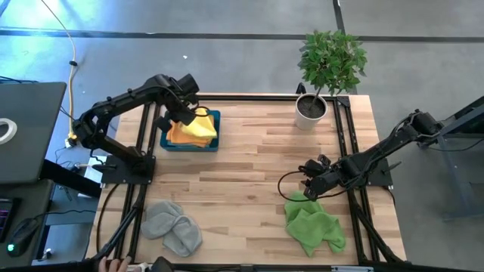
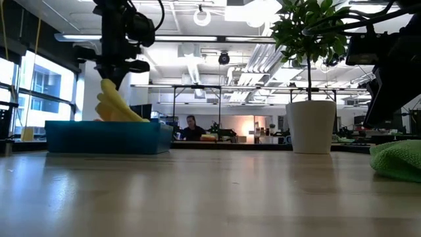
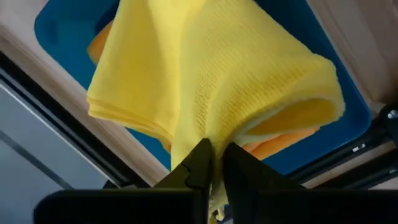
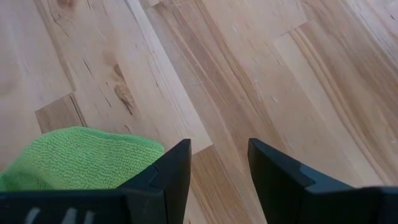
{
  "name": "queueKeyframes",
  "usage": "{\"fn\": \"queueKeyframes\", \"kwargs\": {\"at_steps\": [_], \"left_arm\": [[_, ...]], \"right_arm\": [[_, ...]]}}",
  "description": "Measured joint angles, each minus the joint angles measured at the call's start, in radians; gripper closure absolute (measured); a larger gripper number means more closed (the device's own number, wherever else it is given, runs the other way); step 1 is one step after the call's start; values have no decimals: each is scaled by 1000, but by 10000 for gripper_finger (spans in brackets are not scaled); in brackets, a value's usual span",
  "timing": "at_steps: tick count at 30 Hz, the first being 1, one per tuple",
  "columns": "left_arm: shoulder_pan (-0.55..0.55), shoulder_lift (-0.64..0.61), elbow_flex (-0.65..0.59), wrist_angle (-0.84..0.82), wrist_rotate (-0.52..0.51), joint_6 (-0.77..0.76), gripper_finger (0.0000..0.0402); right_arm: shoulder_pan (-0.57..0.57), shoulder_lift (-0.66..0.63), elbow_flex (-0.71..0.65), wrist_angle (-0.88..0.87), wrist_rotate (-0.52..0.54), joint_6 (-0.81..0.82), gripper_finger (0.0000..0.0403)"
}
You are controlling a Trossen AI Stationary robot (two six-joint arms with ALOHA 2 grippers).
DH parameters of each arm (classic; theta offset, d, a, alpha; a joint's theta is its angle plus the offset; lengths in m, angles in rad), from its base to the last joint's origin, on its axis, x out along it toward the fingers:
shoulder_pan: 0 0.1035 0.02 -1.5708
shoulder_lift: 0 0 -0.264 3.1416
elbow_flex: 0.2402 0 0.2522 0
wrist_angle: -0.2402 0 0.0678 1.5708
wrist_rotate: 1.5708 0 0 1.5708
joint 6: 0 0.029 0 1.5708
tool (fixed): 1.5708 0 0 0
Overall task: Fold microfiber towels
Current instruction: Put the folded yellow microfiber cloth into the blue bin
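Wood table (image 1: pixel 257 162): left gripper (image 3: pixel 214 163) pinches yellow towel (image 3: pixel 211 81) over tray (image 1: pixel 188 145).

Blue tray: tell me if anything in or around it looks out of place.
The yellow towel is not lying flat in the blue tray: the left gripper pinches it, so it hangs bunched over an orange towel already in the tray.

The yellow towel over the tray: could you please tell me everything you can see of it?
The yellow towel is a soft, waffle-textured cloth, folded into several layers. The left gripper pinches one edge between nearly closed fingers, so it hangs bunched over the dark teal tray, its lower part resting on an orange towel lying inside.
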Motion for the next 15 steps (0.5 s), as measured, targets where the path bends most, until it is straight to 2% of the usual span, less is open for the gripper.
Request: {"fn": "queueKeyframes", "kwargs": {"at_steps": [7, 10, 15], "left_arm": [[-58, 5, 0, 3, -46, -205, 317], [-84, 5, 0, -23, -46, -424, 295], [-119, 5, 0, -15, -41, -699, 275]], "right_arm": [[0, 0, 0, 0, 0, 0, 250], [0, 0, 0, 0, 0, 0, 250], [0, 0, 0, 0, 0, 0, 250]]}}
